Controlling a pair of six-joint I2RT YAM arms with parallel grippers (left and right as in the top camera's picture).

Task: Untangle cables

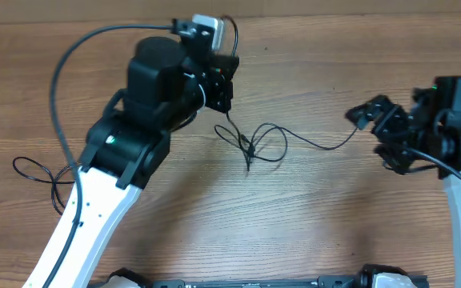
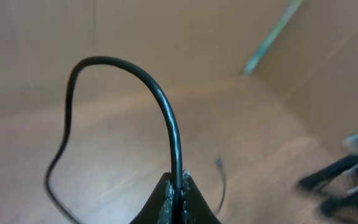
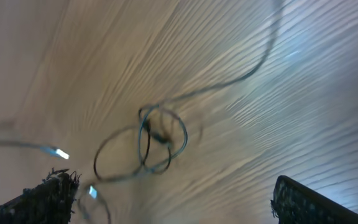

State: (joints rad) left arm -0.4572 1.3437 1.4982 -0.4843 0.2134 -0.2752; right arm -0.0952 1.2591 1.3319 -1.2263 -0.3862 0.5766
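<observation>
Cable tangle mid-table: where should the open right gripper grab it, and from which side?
Probably the single strand trailing right of the knot, taken from above on the right gripper side. It lies flat and alone there, while the knot's loops overlap. The left gripper pinches a cable.

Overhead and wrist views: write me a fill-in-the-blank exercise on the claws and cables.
The left claw is ___ on a thin black cable.
The right claw stands ___, holding nothing.
The looped knot of thin black cables lies on the brown wooden table ___ the two claws.
Missing words: shut; open; between.
</observation>
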